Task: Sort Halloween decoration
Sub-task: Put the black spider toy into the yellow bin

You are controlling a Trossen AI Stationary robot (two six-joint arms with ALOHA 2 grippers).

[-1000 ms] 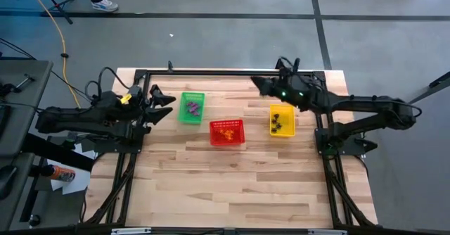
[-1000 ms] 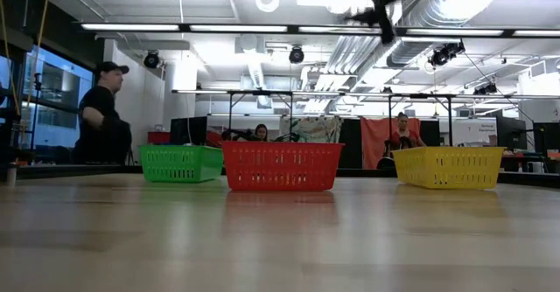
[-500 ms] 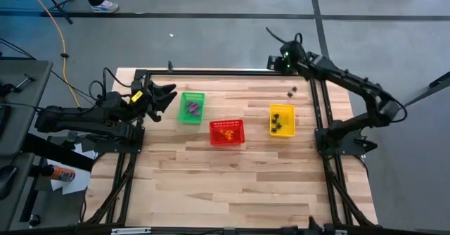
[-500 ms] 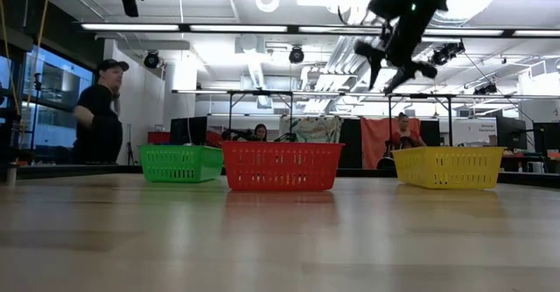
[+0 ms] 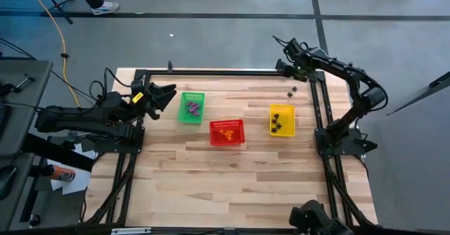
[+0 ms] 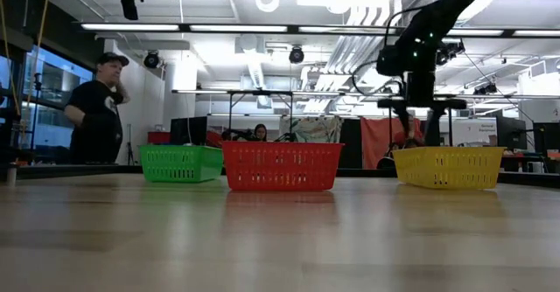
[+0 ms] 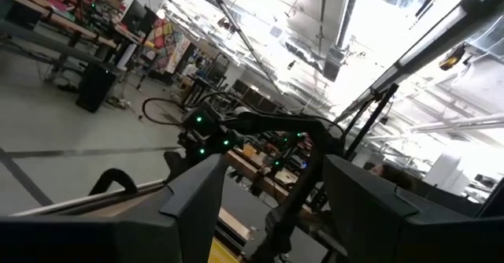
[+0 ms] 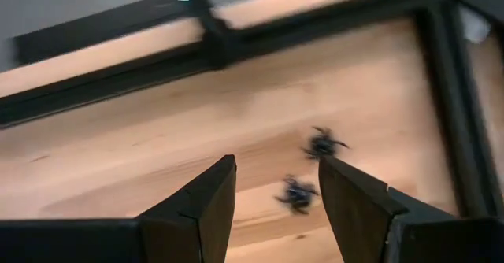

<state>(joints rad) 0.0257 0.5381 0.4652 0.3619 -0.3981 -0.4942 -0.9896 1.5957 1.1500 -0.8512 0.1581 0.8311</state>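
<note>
Two small black trinkets [image 8: 323,145] [image 8: 296,194] lie on the wood near the table's far right corner [image 5: 292,91]. My right gripper [image 8: 272,188] hangs open above them, pointing down [image 5: 285,66], touching nothing. The green basket [image 5: 191,107] holds purple trinkets, the red basket [image 5: 227,131] orange ones, and the yellow basket [image 5: 282,119] black ones. My left gripper [image 5: 165,94] stays open in the air left of the green basket, raised and pointing into the room [image 7: 272,204].
A black metal frame [image 5: 211,72] runs along the table's far edge and down both sides. The three baskets stand in a row across the far half; bare wood fills the near half. A dark shape [image 5: 315,219] shows at the near edge. A person [image 6: 98,108] stands beyond the table.
My right gripper has swung from over the middle of the table toward the far right corner, sunk lower, and tipped from nearly level to pointing down over the two black trinkets. My left gripper has rolled in place. Both stay open.
</note>
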